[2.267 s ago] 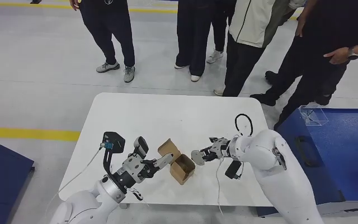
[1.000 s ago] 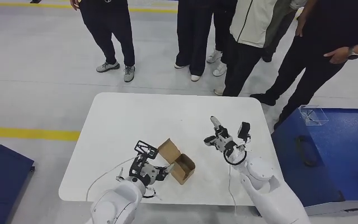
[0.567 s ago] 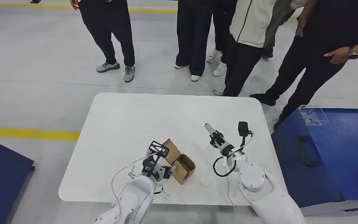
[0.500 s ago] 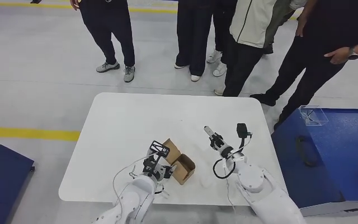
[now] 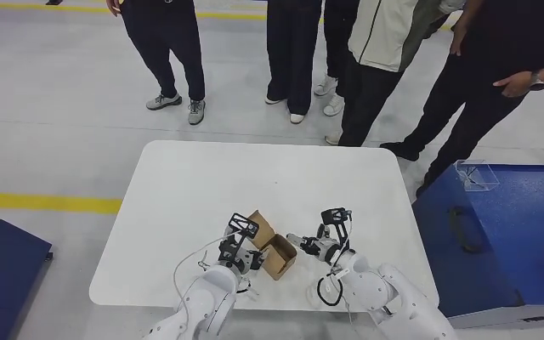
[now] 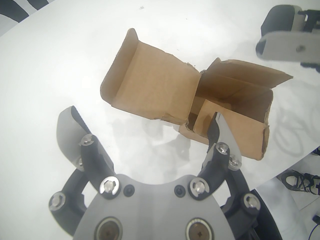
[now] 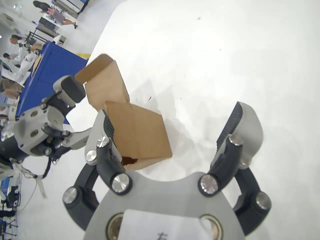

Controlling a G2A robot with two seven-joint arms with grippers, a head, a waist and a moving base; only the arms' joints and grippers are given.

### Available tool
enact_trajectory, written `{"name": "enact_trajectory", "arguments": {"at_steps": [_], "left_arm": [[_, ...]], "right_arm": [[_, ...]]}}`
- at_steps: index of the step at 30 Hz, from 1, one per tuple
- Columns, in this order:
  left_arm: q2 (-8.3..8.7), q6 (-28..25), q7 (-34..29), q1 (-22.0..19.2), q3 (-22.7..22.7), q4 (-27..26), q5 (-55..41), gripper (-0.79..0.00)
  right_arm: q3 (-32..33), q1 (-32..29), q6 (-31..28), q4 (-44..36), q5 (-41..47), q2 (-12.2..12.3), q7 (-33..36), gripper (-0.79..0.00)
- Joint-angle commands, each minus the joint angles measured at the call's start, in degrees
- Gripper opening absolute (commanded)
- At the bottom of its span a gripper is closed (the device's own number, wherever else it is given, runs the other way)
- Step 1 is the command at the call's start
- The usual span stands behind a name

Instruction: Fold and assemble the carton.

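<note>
One brown carton (image 5: 272, 247), lid flap open, lies near the table's (image 5: 187, 195) near edge. Left claw (image 6: 145, 123) and right claw (image 7: 175, 126) are both spread, flanking it left and right. Advised: brace one wall while folding the lid over.

No legible text, number or sign is present. The white paper label (image 7: 160, 222) on the grey metal plate (image 7: 172, 188) bears one cut-off mark, not readable.

Overhead and close wrist cameras share carton (image 5: 276, 255).
</note>
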Motion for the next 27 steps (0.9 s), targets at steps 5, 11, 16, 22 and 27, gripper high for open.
{"name": "enact_trajectory", "arguments": {"at_steps": [5, 11, 16, 22, 27], "left_arm": [[-0.33, -0.3, 0.2, 0.2, -0.1, 0.1, 0.3, 0.0], [-0.74, -0.4, -0.1, 0.0, -0.2, 1.2, 0.5, 0.0], [-1.05, -0.7, -0.2, -0.1, -0.2, 1.9, 0.6, 0.0], [-1.3, -0.9, 0.5, 0.3, -0.7, 1.3, 0.8, 0.0], [-1.38, -1.2, 0.8, 1.1, -1.5, 0.7, 0.9, 0.0]], "right_arm": [[-0.2, -1.2, -0.1, -0.9, -1.1, -0.1, 2.2, 0.0], [-0.5, -1.0, 1.4, -0.7, -2.6, -0.5, 2.4, 0.0], [-0.6, -1.3, 1.3, -0.6, -4.9, -0.7, 3.2, 0.0], [-1.4, -1.4, 1.5, -0.9, -7.7, -1.0, 3.4, 0.0], [-1.1, -1.7, 2.4, -1.8, -8.1, -1.3, 2.8, 0.0]]}}
